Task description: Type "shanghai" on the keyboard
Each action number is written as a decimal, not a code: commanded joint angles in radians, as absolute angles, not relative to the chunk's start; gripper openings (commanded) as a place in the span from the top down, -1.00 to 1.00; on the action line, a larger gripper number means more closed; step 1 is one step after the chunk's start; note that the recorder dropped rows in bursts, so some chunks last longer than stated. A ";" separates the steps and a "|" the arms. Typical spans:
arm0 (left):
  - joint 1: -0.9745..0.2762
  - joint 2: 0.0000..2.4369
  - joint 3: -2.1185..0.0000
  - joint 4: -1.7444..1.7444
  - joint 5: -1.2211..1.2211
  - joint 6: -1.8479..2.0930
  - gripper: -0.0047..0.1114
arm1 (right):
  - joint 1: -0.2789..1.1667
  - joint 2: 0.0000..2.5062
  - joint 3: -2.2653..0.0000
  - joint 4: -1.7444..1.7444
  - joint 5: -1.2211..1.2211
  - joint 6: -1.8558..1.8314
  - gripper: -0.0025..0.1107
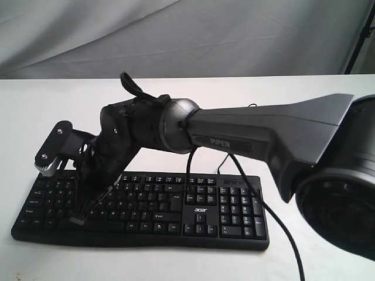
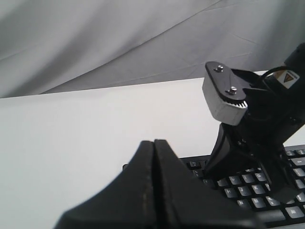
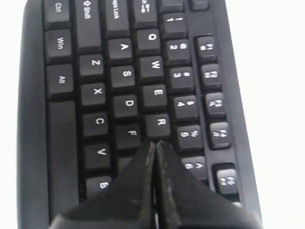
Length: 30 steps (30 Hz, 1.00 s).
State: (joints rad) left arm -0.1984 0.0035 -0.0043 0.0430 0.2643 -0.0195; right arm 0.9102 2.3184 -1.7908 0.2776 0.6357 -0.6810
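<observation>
The black keyboard [image 1: 202,209] with an acer logo lies along the front of the white table. My right gripper [image 1: 79,220] reaches across from the right and slants down over the keyboard's left half. In the right wrist view the right gripper [image 3: 155,144] is shut and empty. Its tips sit just past the R and F keys of the keyboard [image 3: 126,102] and hide the keys behind them. I cannot tell whether the tips touch a key. My left gripper [image 2: 154,141] is shut and empty and hides part of the keyboard [image 2: 248,191]. It is out of the exterior view.
The long grey right arm [image 1: 263,129] spans the table above the keyboard. A large dark round body [image 1: 340,211] fills the right edge. A thin black cable [image 1: 285,231] trails off past the number pad. A grey cloth [image 1: 187,35] hangs behind the table. A silver toothed part [image 2: 224,98] sticks out beside the right gripper's body.
</observation>
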 commanded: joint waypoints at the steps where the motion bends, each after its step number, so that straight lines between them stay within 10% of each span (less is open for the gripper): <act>1: -0.202 0.000 0.000 0.044 0.260 -0.022 0.92 | 0.908 2.297 -1.794 0.223 0.664 -0.640 0.96; 30: -0.202 0.000 0.000 0.044 0.260 -0.022 0.92 | 0.905 2.300 -1.753 0.276 0.653 -0.672 0.96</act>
